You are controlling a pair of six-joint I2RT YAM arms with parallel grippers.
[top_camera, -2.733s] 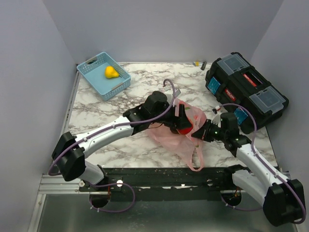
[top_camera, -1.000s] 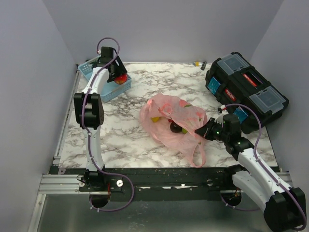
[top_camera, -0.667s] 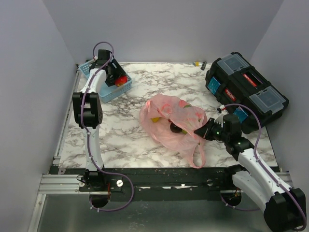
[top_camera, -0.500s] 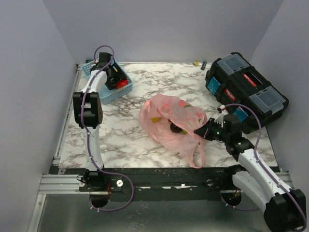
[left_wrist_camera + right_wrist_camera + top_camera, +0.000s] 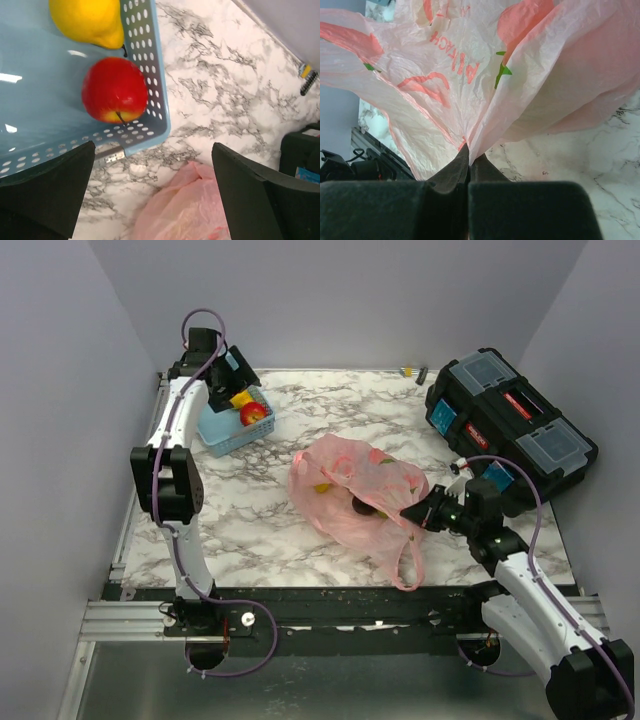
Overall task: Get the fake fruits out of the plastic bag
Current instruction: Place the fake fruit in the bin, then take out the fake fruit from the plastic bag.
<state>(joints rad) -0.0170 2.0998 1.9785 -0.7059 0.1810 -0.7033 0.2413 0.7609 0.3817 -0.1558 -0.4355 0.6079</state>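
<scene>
The left wrist camera looks down past the left gripper [image 5: 152, 150], whose two black fingers [image 5: 47, 192] stand wide apart with nothing between them. Just beyond the fingertips lie one red apple [image 5: 115, 90] and one yellow pear [image 5: 90, 20], both smooth and glossy. They sit close together in a light blue basket [image 5: 147, 60] whose wall is pierced with rows of small round holes. Only a pale corner of the pink bag [image 5: 345, 475] shows on the near side of those fingers.

The overhead camera adds what the wrist views miss. The left arm is stretched to the far left corner of the white, grey-veined marble table [image 5: 300, 405], and the bag lies well apart from its fingers, over by the right arm. Through the thin crinkled film, three fruits can be made out: a dark round one [image 5: 362, 506], a yellow one [image 5: 322, 486] and a greenish one [image 5: 388, 458].

The right wrist camera shows none of these fruits. It shows the right gripper [image 5: 468, 159] with its fingers pressed together, pinching a fold of the bag, which fans out ahead of them with red and green print. One loop handle [image 5: 407, 562] trails on the near side of those fingers, and one black toolbox [image 5: 510, 430] with blue latches sits just to their right
</scene>
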